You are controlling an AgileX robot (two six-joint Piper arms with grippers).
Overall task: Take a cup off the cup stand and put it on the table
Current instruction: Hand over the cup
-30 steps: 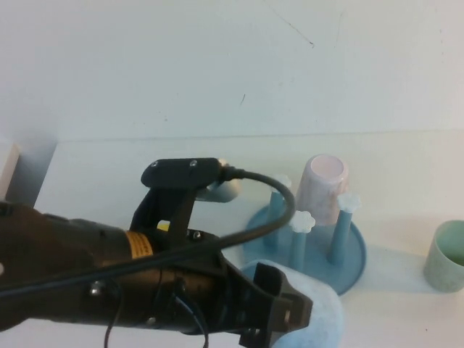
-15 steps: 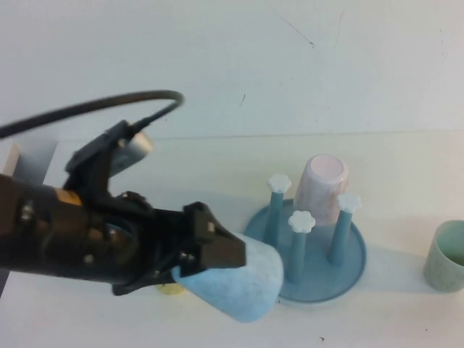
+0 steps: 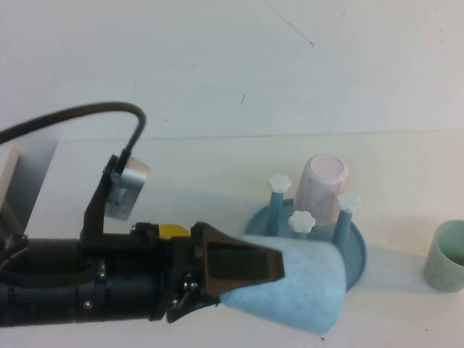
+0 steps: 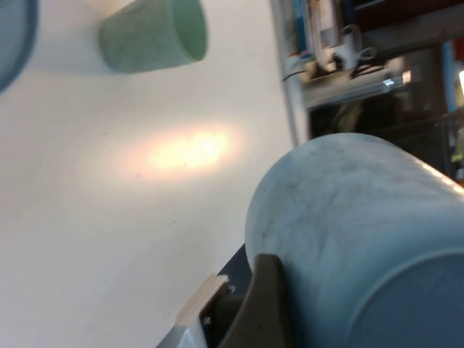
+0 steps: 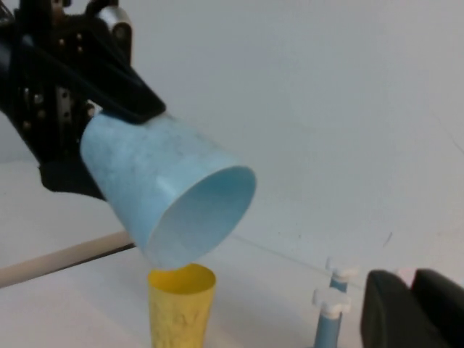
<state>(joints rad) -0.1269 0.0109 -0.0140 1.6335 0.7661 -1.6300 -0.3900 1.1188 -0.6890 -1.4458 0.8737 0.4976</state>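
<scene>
My left gripper [image 3: 267, 284] is shut on the light blue speckled cup [image 3: 297, 286] and holds it in the air on its side, mouth towards the right, in front of the cup stand [image 3: 354, 255]. The cup fills the lower right of the left wrist view [image 4: 362, 232], with one dark finger [image 4: 261, 308] against it. The right wrist view shows the cup [image 5: 167, 196] held by the left gripper [image 5: 116, 141] above the white table [image 5: 65, 290]. A pale pink cup [image 3: 324, 187] sits upside down on a peg. My right gripper [image 5: 412, 279] is shut and empty, out of the high view.
A pale green cup [image 3: 446, 255] stands upright at the table's right edge and shows in the left wrist view [image 4: 154, 35]. A yellow cup [image 5: 181, 308] stands on the table under the held cup, mostly hidden behind my left arm in the high view [image 3: 172, 230].
My left arm has turned and levelled out. The blue cup has swung right and now points mouth-first across the front of the stand.
</scene>
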